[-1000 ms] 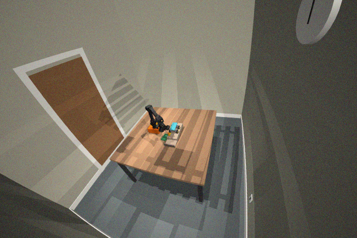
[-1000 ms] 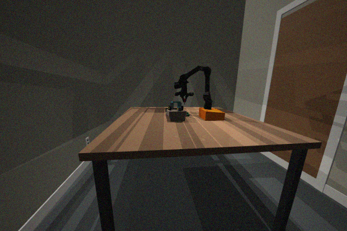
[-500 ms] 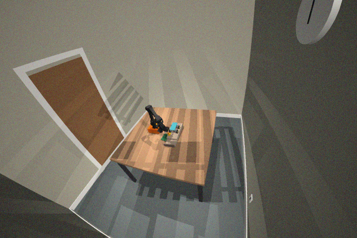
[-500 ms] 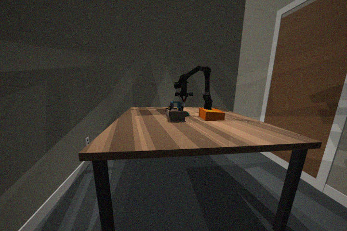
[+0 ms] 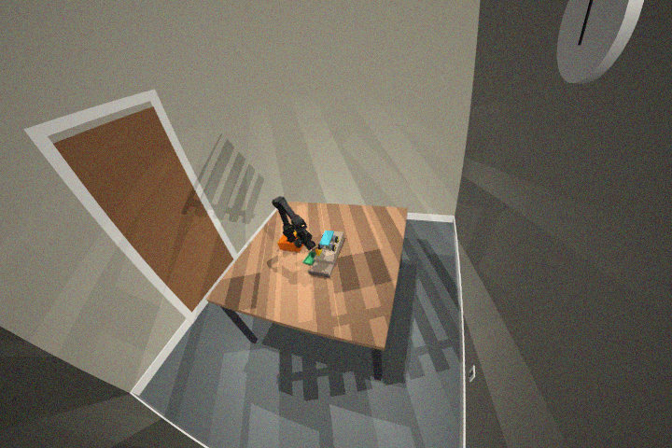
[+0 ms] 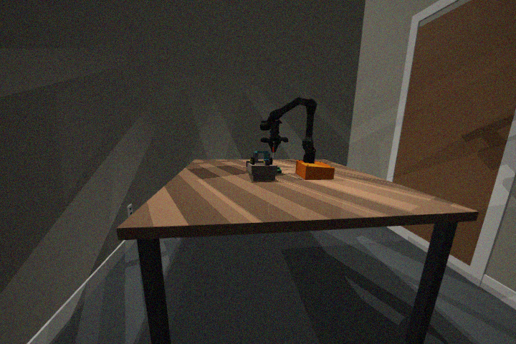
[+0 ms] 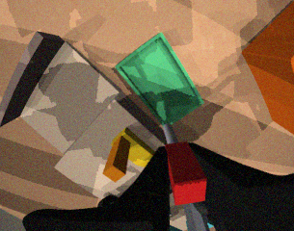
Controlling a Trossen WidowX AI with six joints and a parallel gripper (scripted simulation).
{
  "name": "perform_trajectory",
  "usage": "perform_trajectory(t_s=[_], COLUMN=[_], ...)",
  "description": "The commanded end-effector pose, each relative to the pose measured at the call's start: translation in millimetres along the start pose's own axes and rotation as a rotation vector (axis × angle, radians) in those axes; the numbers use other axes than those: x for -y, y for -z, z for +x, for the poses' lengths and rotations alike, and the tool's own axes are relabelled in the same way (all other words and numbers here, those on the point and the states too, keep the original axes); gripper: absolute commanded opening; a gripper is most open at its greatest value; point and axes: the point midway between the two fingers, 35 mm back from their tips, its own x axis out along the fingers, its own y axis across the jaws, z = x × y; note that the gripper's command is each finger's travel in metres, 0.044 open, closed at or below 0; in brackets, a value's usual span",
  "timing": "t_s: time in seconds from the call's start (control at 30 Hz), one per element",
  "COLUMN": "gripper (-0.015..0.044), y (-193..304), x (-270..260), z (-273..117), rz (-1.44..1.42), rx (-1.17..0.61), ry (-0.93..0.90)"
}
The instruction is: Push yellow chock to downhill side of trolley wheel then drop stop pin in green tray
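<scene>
The red-headed stop pin [image 6: 273,149] [image 7: 187,173] is gripped by the gripper [image 5: 313,247] [image 6: 274,151] [image 7: 175,150] near the green tray [image 5: 309,258] [image 6: 279,170] [image 7: 160,79], left of the orange block [image 6: 314,170].

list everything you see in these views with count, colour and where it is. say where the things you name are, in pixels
trolley [image 5: 327,238]: one, light blue body, dark wheels, on the ramp
ramp [image 5: 321,271] [image 7: 79,101]: one, grey, on the table
chock [image 5: 318,252] [image 7: 117,159]: one, yellow with orange handle, on the ramp
green tray [image 5: 309,258] [image 7: 158,79]: one, green, beside the ramp
stop pin [image 6: 273,149] [image 7: 189,180]: one, red head, grey shaft, in the gripper
orange block [image 5: 289,244] [image 6: 315,172] [image 7: 277,87]: one, orange, at the arm's foot
table [image 5: 294,295] [image 6: 299,203]: one, brown top, dark legs
door [image 5: 131,201] [image 6: 465,113]: one, brown, white frame, in the wall
arm [image 5: 290,215] [image 6: 309,121]: one, black, above the table
gripper [image 5: 311,246] [image 6: 273,148] [image 7: 175,150]: one, black, shut on the pin
</scene>
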Motion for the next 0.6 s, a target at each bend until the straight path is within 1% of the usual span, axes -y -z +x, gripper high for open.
perform_trajectory(t_s=[0.0,0.57], gripper=[0.0,0.0], y=[0.2,3.4], x=[2.4,3.7], z=[0.4,1.2], rz=[0.13,0.639], rx=[0.012,0.085], ry=[-0.024,-0.082])
